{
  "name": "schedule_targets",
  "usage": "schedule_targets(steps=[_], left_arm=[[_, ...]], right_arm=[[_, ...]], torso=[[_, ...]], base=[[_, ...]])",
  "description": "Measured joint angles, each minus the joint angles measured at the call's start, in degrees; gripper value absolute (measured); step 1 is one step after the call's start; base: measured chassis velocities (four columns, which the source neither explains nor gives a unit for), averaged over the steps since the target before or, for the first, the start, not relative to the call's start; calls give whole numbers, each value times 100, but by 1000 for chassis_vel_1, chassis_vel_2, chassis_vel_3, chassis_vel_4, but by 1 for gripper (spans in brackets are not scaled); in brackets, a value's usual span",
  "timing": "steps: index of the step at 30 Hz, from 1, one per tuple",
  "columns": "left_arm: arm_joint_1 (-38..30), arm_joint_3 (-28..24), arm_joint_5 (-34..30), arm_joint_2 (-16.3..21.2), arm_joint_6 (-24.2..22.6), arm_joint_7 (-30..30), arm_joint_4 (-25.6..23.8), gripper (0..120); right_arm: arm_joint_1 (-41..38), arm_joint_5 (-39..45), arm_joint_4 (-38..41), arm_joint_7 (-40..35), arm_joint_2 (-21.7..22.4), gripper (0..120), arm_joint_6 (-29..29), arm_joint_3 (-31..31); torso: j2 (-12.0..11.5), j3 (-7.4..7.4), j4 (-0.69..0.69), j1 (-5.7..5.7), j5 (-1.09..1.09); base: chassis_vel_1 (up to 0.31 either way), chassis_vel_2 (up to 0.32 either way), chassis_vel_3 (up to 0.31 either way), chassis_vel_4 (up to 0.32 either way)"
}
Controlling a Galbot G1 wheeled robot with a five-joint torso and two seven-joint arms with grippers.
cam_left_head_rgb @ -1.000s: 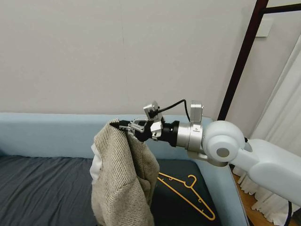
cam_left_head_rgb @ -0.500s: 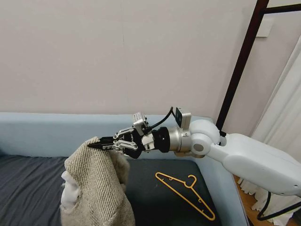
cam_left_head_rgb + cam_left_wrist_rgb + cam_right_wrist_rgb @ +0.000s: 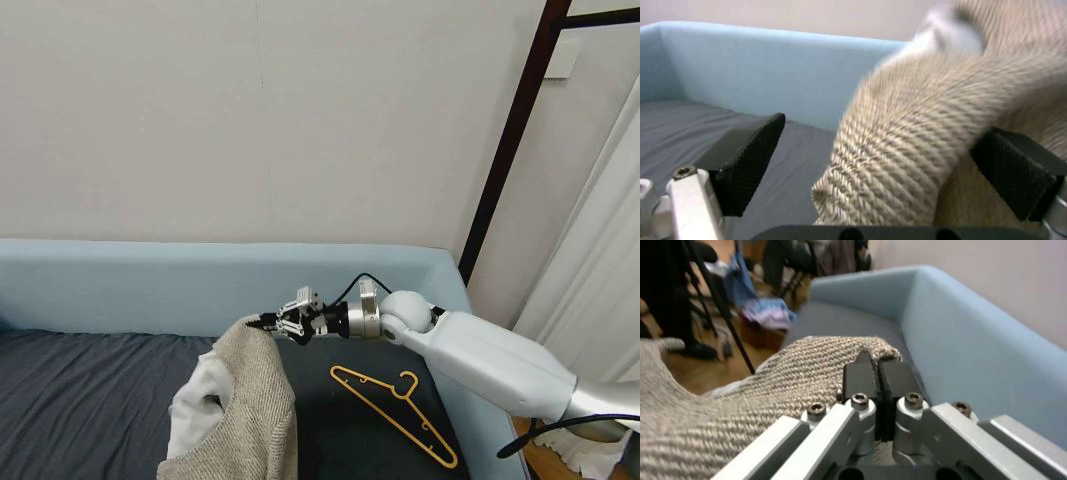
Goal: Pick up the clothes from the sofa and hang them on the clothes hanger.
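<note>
Over the sofa [image 3: 120, 280], the right gripper [image 3: 262, 322] clamps the raised beige sweater [image 3: 250, 400], not yet hung; the left gripper [image 3: 883, 165] gapes near it.

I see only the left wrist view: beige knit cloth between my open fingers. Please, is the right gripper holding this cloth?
Observer: Yes. The right gripper is shut on the top edge of the garment, holding it up.
Operator: Where is the hanger?
Observer: An orange hanger lies on the sofa seat, to the robot's right of the garment, apart from it.
Operator: And the rack?
Observer: A dark pole stands past the sofa's right end.
</note>
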State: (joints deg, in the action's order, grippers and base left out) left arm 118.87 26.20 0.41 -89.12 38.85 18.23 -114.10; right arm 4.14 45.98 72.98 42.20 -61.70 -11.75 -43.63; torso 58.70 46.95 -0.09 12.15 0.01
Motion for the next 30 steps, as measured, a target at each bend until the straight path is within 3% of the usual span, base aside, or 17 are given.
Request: schedule_targets(steps=[8, 14, 20, 30], left_arm=[[-64, -1, -94, 36, -12, -2, 99, 100], [-120, 6, -130, 31, -39, -2, 127, 100], [-150, -4, -132, 24, -65, -5, 147, 100], [-129, -15, -111, 27, -71, -5, 147, 100]], right_arm=[[89, -1439, -2429, 239, -991, 0, -1154, 329], [-137, -1999, -3580, 304, -1584, 0, -1674, 658], [-235, -2196, -3823, -9, -1737, 0, -1654, 784], [274, -2983, -3769, -1333, -1629, 1, -1189, 1153]], torso=[[0, 0, -1, 0, -3], [0, 0, 1, 0, -3], [0, 0, 0, 0, -1], [0, 0, 0, 0, 2]], base=[[0, 0, 0, 0], [0, 0, 0, 0], [0, 0, 0, 0], [0, 0, 0, 0]])
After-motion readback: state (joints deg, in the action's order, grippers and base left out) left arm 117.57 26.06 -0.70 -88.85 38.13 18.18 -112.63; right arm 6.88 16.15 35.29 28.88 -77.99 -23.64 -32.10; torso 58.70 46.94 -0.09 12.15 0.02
